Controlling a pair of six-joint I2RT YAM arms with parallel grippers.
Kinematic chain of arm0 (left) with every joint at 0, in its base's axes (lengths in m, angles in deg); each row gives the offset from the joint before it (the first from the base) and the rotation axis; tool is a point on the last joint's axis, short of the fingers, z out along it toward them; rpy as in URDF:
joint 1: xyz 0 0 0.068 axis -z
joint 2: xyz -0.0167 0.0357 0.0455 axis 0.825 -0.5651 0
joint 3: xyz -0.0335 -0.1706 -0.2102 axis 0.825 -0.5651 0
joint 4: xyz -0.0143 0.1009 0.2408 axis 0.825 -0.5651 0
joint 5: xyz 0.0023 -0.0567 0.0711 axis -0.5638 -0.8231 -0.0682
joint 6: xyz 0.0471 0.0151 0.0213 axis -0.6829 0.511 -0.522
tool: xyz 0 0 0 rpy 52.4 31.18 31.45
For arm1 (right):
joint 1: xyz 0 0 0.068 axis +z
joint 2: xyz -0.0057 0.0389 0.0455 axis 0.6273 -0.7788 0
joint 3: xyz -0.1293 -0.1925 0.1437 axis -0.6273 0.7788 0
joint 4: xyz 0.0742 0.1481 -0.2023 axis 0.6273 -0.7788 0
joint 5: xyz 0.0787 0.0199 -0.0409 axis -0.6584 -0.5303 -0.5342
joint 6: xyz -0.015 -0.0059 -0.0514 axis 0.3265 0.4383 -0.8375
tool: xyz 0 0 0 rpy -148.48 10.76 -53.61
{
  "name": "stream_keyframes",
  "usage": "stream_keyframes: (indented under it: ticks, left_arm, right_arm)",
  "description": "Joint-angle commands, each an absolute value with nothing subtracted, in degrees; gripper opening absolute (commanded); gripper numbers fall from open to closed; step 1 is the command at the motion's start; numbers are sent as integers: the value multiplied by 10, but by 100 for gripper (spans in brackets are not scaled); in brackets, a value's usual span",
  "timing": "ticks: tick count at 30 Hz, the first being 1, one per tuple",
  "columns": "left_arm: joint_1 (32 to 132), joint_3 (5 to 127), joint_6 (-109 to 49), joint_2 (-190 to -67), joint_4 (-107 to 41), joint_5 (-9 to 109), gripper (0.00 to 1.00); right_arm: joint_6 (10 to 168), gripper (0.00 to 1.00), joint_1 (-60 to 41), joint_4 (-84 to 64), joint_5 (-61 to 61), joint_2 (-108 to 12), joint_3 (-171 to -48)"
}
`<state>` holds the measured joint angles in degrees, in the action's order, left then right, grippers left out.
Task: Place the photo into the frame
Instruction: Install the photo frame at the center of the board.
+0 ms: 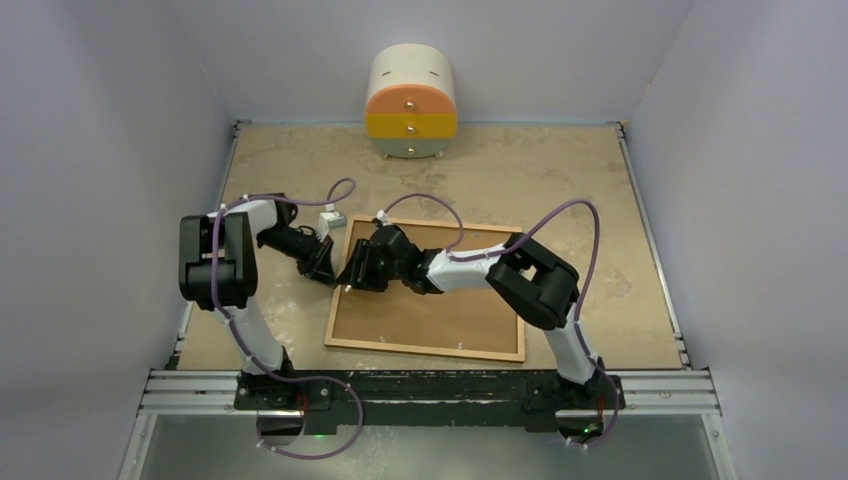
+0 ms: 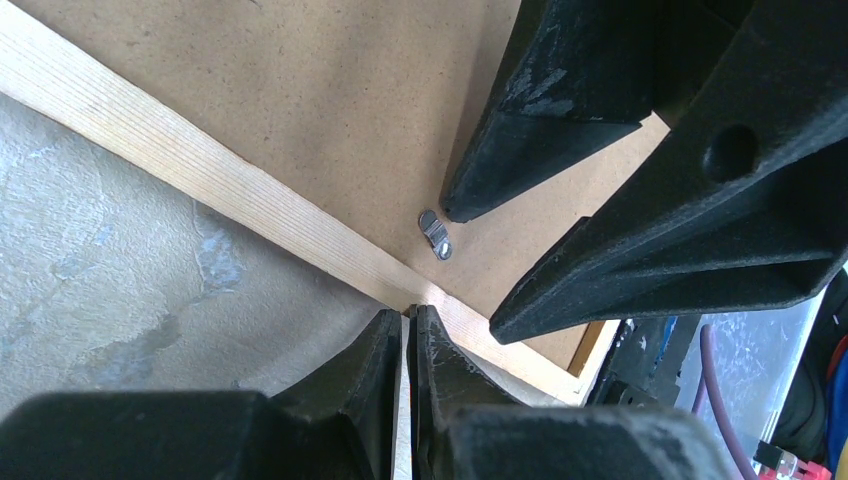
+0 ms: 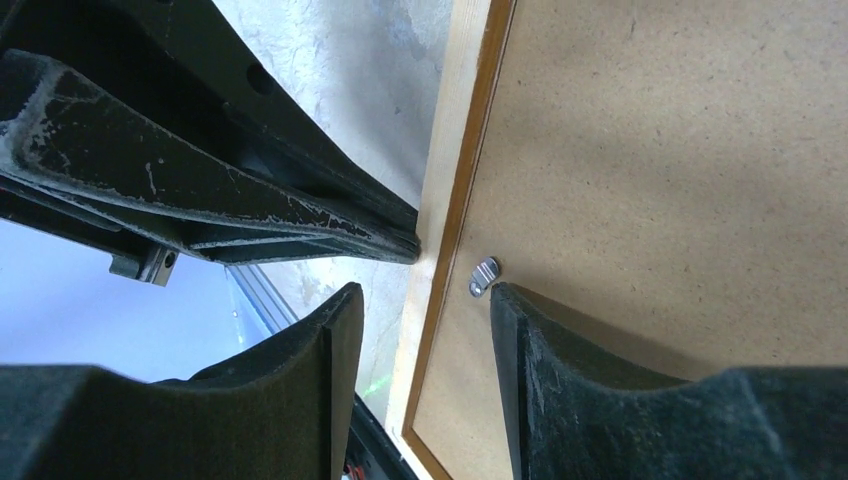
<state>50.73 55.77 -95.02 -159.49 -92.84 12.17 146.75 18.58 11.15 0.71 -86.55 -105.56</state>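
Mottled beige counter (image 1: 620,200), pale walls on three sides.

Near edge, centre: frame (image 1: 420,349) lying face down, brown backing board (image 1: 450,315) seated inside its rails. Photo not in view; cannot tell whether it lies beneath the board.

At the frame's left rail:
- Left tool (image 2: 410,312) clenched on the rail's outer edge, a narrow gap left between its tips.
- Right tool (image 3: 420,300) released, jaws apart astride that rail. One finger is over bare counter, the other over the board just beside a small metal clip (image 3: 483,276).

Judgement:
- Frame is stiff, light and thin-railed, with a breakable pane.
- It sits flat, so the best purchase is a pinch across a rail.
- Clip wants a fingertip nudge, not a grasp.

Far edge, centre: rounded drawer chest (image 1: 411,102).
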Motion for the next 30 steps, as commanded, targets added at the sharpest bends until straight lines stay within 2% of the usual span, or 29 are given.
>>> stream_keyframes:
  ticks: [1, 30]
  left_arm:
    - [511, 538, -974, -1605, -879, 144, 5]
    - [511, 540, -977, -1599, -882, 150, 5]
  right_arm:
    - [1468, 52, 189, 113, 7, -881, -1074]
    - [1477, 48, 189, 147, -59, -912, -1081]
